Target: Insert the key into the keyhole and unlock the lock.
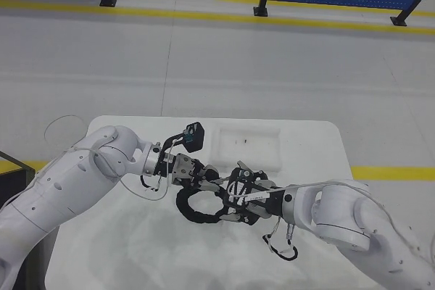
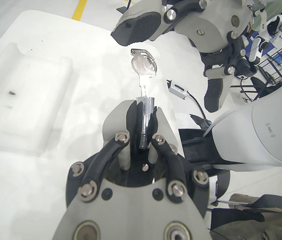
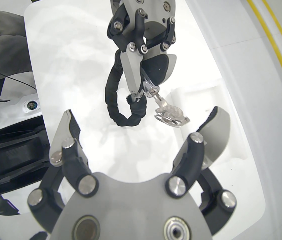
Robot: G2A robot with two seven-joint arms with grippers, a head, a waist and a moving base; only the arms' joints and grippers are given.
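Observation:
My left gripper [image 2: 144,112] is shut on the lock's chrome cylinder [image 2: 144,116], held above the white table. A silver key [image 2: 144,64] sticks out of the cylinder's keyhole, its blade inside and its flat patterned head free. The lock's black cable loop [image 3: 117,96] hangs under the left gripper [image 3: 141,86]. My right gripper [image 3: 143,119] stands open just short of the key head [image 3: 172,114], its fingers [image 2: 137,26] spread on either side without touching it. In the top view both grippers meet at the table's middle, over the cable loop [image 1: 197,206].
A shallow white foam tray [image 1: 248,147] lies on the table behind the grippers. A small grey box with a black cord [image 2: 178,89] rests beyond the table's edge. The white table's edge [image 1: 341,138] lies to the right, with grey floor and yellow lines beyond.

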